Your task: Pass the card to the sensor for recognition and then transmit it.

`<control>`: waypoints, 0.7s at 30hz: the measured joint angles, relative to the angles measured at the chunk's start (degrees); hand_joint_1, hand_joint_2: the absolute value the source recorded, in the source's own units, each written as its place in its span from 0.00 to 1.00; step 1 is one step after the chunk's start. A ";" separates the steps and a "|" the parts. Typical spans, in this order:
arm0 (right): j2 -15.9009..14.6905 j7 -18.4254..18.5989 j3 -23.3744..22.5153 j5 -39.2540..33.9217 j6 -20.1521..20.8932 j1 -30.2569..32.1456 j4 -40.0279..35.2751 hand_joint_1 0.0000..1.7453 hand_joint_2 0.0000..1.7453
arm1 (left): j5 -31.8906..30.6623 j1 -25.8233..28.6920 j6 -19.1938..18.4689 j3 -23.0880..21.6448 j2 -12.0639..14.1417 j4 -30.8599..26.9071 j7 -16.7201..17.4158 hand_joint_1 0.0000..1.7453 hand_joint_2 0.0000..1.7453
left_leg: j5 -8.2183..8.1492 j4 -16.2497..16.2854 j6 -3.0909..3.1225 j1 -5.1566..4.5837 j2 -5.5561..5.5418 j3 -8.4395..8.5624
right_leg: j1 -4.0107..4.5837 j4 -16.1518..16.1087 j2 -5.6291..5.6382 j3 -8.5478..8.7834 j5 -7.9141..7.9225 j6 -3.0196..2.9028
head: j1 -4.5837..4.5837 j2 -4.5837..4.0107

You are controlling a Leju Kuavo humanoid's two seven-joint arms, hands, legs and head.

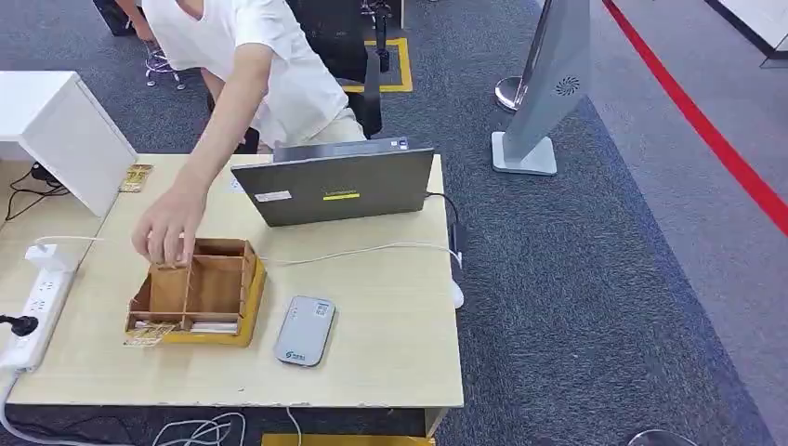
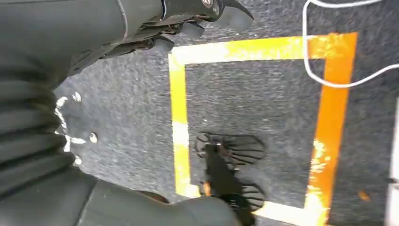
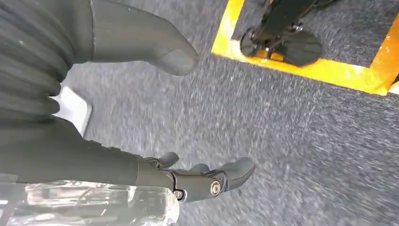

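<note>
Head view: I see a card point(image 1: 149, 335) lying flat at the front edge of the wooden box point(image 1: 200, 291) on the bench point(image 1: 372, 362), well apart from both my hands. The left hand point(image 2: 188, 21) and right hand point(image 3: 197, 179) hang over grey carpet point(image 3: 282, 141) near yellow floor tape point(image 2: 179, 117); the fingers of each are loosely extended, released, holding nothing. A person's hand point(image 1: 169, 226) rests on the box's far left corner. The grey rounded sensor point(image 1: 305, 331) lies just right of the box, with bare pale wood around it. A laptop point(image 1: 339, 183) stands behind, and a white cable point(image 1: 353, 251) crosses between them.
</note>
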 joint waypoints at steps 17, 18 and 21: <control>-8.86 7.91 11.52 6.76 -0.68 3.64 -18.26 0.00 1.00 | -0.07 -5.59 5.40 22.26 -4.79 -3.24 -11.72 0.00 1.00 | 0.00 0.01 0.00 -0.01 0.00 0.00 | 0.00 0.00 0.00 0.00 0.00 0.00 | 0.00 0.00; -9.54 8.26 11.90 7.04 -0.85 4.28 -19.46 0.00 1.00 | 0.39 -5.58 5.75 23.16 -5.03 -3.34 -12.71 0.00 1.00 | -0.01 0.00 0.02 -0.01 -0.01 0.00 | -0.01 0.00 0.00 0.01 0.00 0.00 | 0.02 0.00; -12.20 9.09 13.49 7.04 -1.99 6.03 -22.85 0.00 1.00 | 1.97 -5.03 6.40 25.74 -5.42 -3.91 -15.64 0.00 1.00 | -0.06 0.01 0.09 -0.01 0.00 -0.02 | -0.01 0.00 0.01 0.00 0.00 0.01 | 0.02 0.00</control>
